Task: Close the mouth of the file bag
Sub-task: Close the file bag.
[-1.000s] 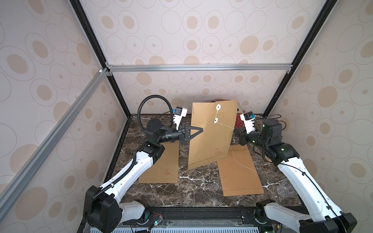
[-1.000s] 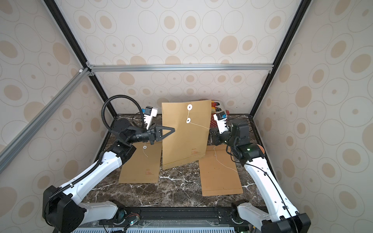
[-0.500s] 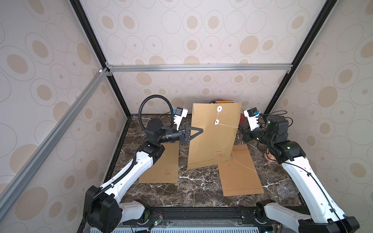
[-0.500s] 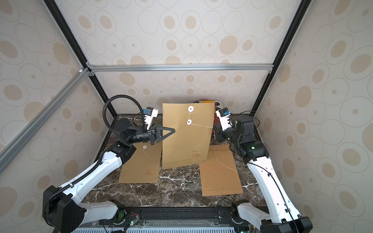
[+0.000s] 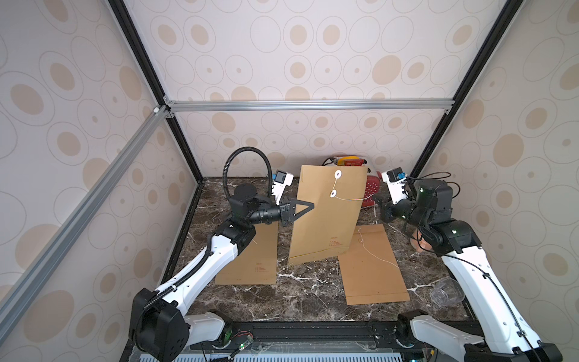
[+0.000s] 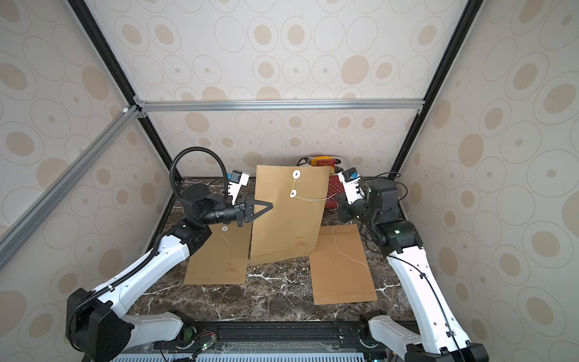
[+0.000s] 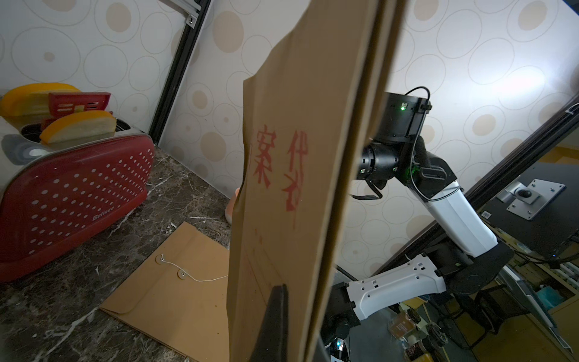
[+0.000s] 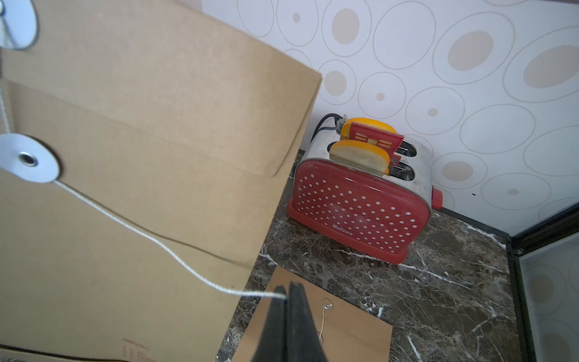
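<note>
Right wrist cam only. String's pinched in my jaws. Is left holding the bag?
Observer: Yes. The left gripper is shut on the bag at its side edge, about mid-height.
Operator: Is it lifted?
Observer: Yes. It is held upright, and its bottom corner hangs clear of the table.
Operator: Anything else on left's side?
Observer: A spare bag lies flat there, partly under that arm.
</note>
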Available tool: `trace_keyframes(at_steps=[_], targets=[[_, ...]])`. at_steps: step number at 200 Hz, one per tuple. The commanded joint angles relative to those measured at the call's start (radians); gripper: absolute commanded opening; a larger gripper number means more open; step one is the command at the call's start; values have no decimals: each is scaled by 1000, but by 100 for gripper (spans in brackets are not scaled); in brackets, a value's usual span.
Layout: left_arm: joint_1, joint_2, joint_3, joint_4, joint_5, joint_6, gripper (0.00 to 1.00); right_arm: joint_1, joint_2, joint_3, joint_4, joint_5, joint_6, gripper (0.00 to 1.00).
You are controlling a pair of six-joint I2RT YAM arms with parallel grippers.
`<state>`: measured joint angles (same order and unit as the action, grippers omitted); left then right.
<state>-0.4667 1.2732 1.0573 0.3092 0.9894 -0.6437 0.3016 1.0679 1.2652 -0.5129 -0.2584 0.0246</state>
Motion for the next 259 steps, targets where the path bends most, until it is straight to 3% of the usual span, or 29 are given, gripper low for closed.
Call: trace_keyframes(at_steps=[1,98,259], targets=[[0,-21,43,-3,-10,41,0,-5,-21,25,-25,13,-2,0],[0,-20,70,-139,-60,128,0,-3,43,144,-75,7,-27,0],[-1,-17,54,-44,-9,62,0,-3,238,348,-76,52,-82,0]])
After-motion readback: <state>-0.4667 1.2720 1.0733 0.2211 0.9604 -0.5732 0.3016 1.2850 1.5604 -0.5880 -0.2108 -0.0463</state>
